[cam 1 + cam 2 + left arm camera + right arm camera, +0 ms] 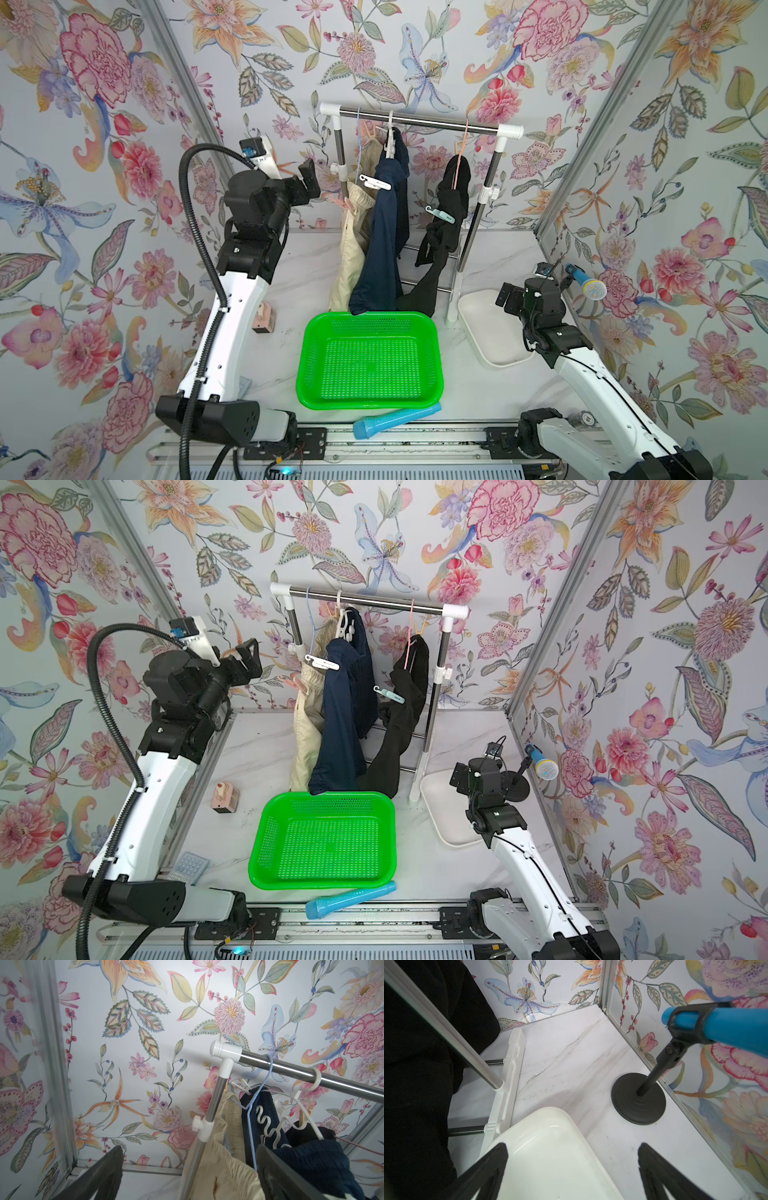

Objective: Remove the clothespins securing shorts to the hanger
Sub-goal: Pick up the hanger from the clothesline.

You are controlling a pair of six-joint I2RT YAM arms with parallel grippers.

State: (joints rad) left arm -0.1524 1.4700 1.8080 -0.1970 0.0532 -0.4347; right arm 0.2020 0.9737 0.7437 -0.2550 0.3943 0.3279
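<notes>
Stereo pair overhead, two wrist cameras
Both top views looked down on the clothes rack (419,120); the left wrist view faced it closely, the right wrist view the white tray (550,1147).

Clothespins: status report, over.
Both open: left gripper raised beside rack post, right gripper low over white tray. On hanging shorts: white clip, teal clip, untouched. Post stands before left gripper.

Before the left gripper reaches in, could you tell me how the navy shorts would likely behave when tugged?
The navy shorts hang in long limp folds, so they would probably stretch and drape rather than hold shape. Their lower end reaches the green basket rim, so it may drag there. The white clip at their edge may hold them back.
</notes>
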